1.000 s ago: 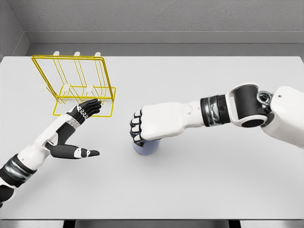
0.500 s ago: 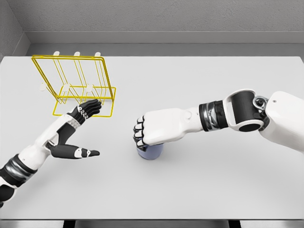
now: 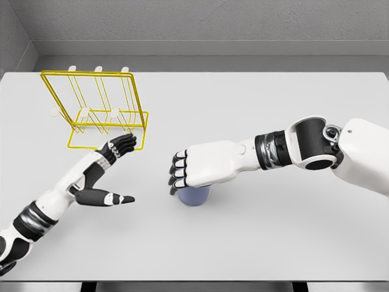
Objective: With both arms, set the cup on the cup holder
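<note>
- The cup stands upright on the counter, directly beneath the right hand, whose palm covers its top.
- The right hand's fingers are curled downward past the cup's left side. Whether they actually press on the wall cannot be told from this angle, so the grip is unconfirmed.
- The left hand is open and holds nothing, fingers stretched forward and thumb spread. It hovers well to the left of the cup, with its fingertips near the front edge of the cup holder.
- Judging by its look, the cup is a small, rigid, smooth-walled pale blue vessel, probably light. A light, slick cup could slide along the counter or tip if pushed from one side only.
- A sound hold would likely be around the side wall, thumb opposite fingers, close under the rim. That leaves the mouth clear for the holder's pegs.
- The yellow wire holder looks stiff but light, so a bump from either hand might shift it.
- Hidden: the cup's rim, its mouth and most of its upper wall lie under the right palm. Any handle cannot be made out.
- The right thumb is out of sight behind the hand.
- The holder's thin pegs are hard to separate from the frame wires.
</note>
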Controlling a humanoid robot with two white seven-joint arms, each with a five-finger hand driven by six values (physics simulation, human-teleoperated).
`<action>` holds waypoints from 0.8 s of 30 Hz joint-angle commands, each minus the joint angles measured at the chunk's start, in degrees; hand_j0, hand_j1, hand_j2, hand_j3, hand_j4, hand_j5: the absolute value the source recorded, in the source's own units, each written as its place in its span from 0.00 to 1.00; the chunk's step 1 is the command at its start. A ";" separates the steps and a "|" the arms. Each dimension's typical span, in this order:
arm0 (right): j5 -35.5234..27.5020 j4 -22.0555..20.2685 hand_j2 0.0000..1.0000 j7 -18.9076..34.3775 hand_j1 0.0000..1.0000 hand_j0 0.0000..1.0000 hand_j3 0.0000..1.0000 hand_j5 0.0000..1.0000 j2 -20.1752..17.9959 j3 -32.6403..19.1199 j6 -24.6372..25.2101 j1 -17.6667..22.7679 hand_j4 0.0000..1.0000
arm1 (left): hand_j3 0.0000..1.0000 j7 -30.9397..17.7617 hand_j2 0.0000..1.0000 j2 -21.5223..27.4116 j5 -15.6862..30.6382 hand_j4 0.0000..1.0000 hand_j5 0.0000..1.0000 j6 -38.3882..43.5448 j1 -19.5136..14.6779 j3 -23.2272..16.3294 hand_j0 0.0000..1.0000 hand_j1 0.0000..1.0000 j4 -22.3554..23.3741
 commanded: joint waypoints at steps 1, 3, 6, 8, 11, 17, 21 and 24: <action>-0.09 0.17 0.96 -0.03 0.96 0.96 0.96 0.96 -0.04 0.00 0.10 0.00 0.96 | 1.00 0.00 1.00 -0.44 0.09 1.00 1.00 0.00 0.00 -0.50 1.00 1.00 0.59; 0.00 0.17 0.99 0.05 0.99 0.99 0.99 0.99 -0.04 0.00 0.10 0.00 0.99 | 1.00 0.00 1.00 -0.44 0.09 1.00 1.00 0.00 -0.09 -0.85 1.00 1.00 0.59; -0.09 0.17 1.00 0.05 1.00 1.00 1.00 1.00 -0.30 -0.53 0.10 -0.09 1.00 | 1.00 0.00 1.00 -0.53 0.17 1.00 1.00 0.00 -0.97 -2.08 1.00 1.00 1.03; -0.18 0.08 1.00 0.05 1.00 1.00 1.00 1.00 -0.56 -0.88 0.10 -0.26 1.00 | 1.00 0.00 1.00 -0.53 0.17 1.00 1.00 0.00 -0.97 -2.17 1.00 1.00 1.03; -0.27 0.08 1.00 0.05 1.00 1.00 1.00 1.00 -0.74 -1.40 0.10 -0.53 1.00 | 1.00 0.00 1.00 -0.97 0.17 1.00 1.00 0.00 -1.49 -2.70 1.00 1.00 1.73; -0.97 -0.44 1.00 -0.12 1.00 1.00 1.00 1.00 -2.76 -6.24 0.10 -0.62 1.00 | 1.00 0.00 1.00 -1.23 0.35 1.00 1.00 0.00 -2.20 -3.05 1.00 1.00 2.79; -1.06 -1.67 1.00 -0.21 1.00 1.00 1.00 1.00 -3.73 -7.73 0.10 -0.62 1.00 | 1.00 0.00 1.00 -2.20 0.35 1.00 1.00 0.00 -3.25 -4.10 1.00 1.00 3.84; -2.37 -1.58 1.00 -0.47 1.00 1.00 1.00 1.00 -6.89 -14.15 0.10 -0.09 1.00 | 1.00 0.00 1.00 -3.61 0.17 1.00 1.00 0.00 -4.83 -6.21 1.00 1.00 5.42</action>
